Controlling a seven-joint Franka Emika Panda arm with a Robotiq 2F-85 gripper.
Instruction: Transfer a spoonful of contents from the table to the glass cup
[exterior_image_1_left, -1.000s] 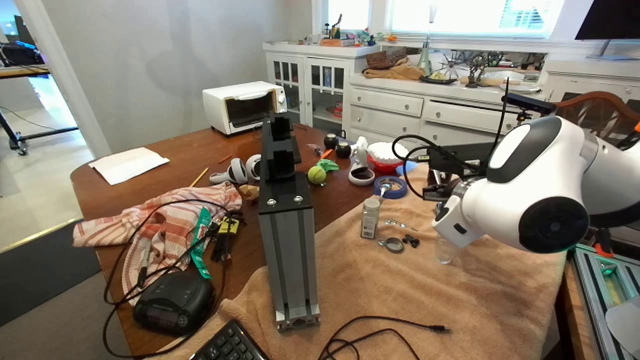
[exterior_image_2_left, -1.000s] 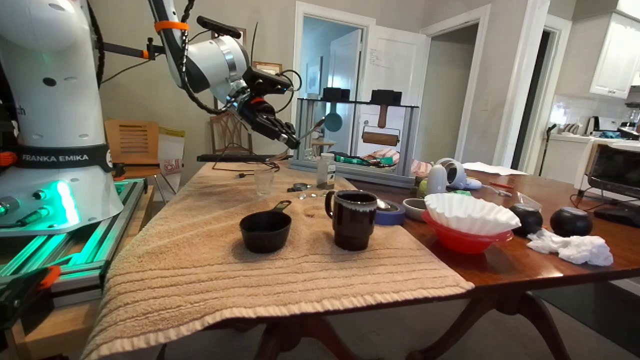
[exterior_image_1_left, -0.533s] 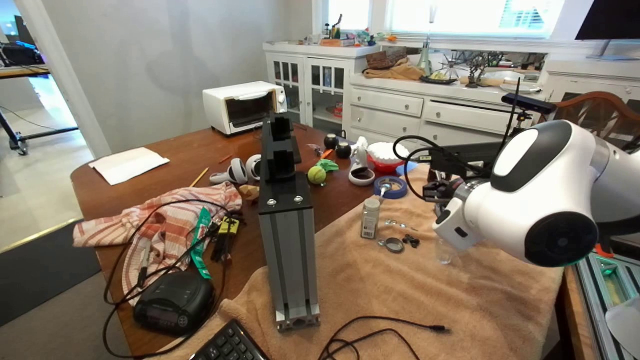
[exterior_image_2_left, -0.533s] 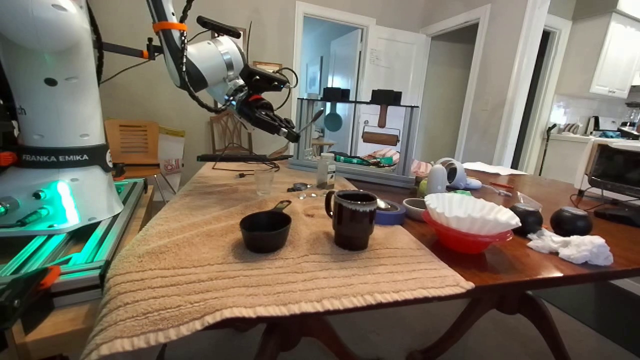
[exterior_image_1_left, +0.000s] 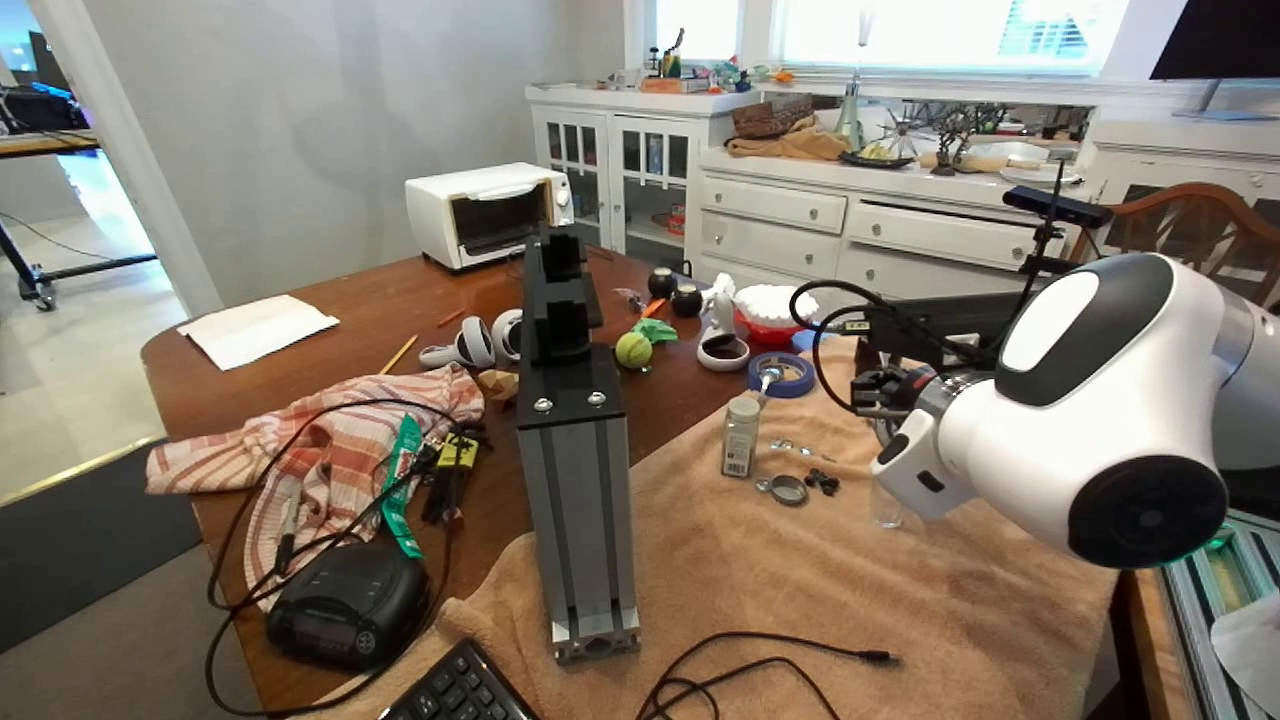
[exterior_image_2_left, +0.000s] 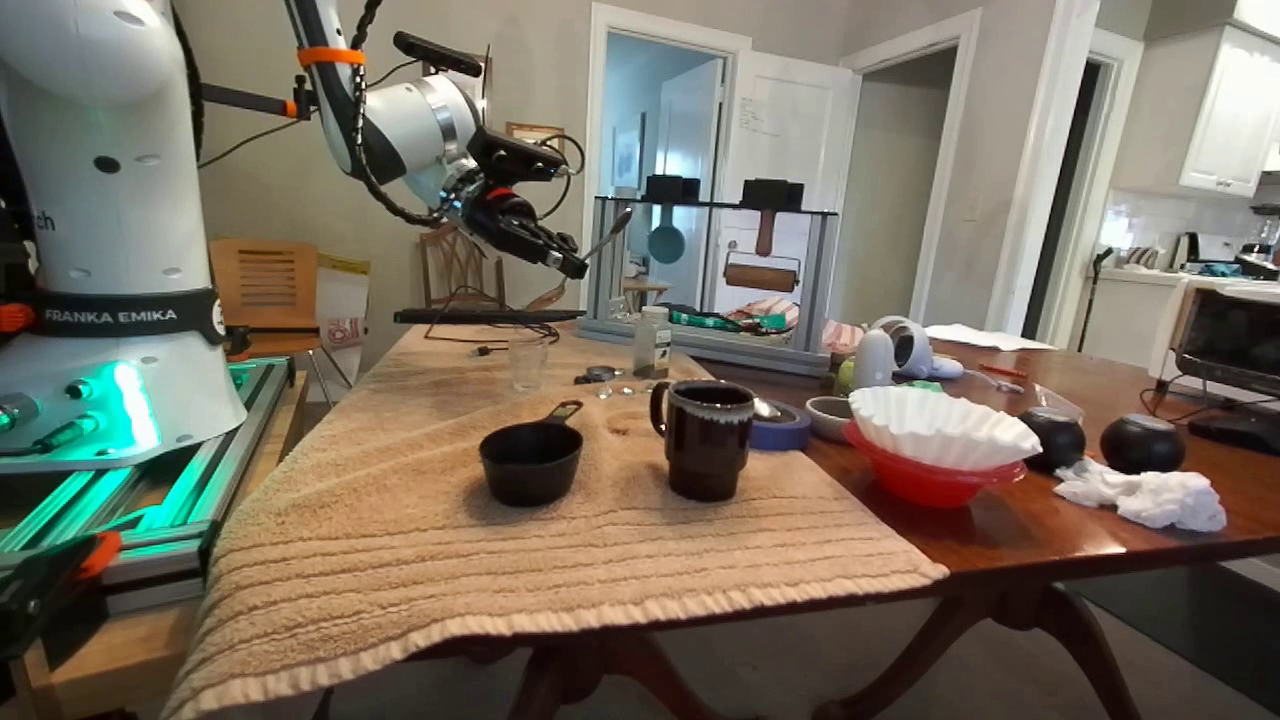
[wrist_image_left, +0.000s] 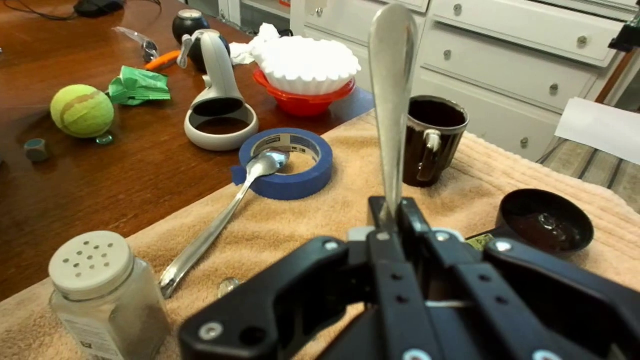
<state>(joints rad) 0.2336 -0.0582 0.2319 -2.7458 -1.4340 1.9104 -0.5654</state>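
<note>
Exterior view: my gripper (exterior_image_2_left: 576, 265) pinches a spoon (exterior_image_2_left: 618, 224); from there, toward seven o'clock, the glass cup (exterior_image_2_left: 528, 364) stands upright.

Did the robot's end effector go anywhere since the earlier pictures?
Yes. In an exterior view, the end effector has shifted a little up in the picture, judged against the metal rack, which has stayed put.

Bench (wrist_image_left: 135, 190), brown; towel (exterior_image_2_left: 600, 530), tan; tape roll (wrist_image_left: 300, 185), blue; bowl (exterior_image_2_left: 920, 488), red; end effector (wrist_image_left: 395, 215), black; cloth (exterior_image_1_left: 310, 430), striped orange-pink and white; mug (exterior_image_2_left: 705, 450), dark brown, paler-rimmed; glass cup (exterior_image_2_left: 528, 365), faintly seen, apparently colourless.
</note>
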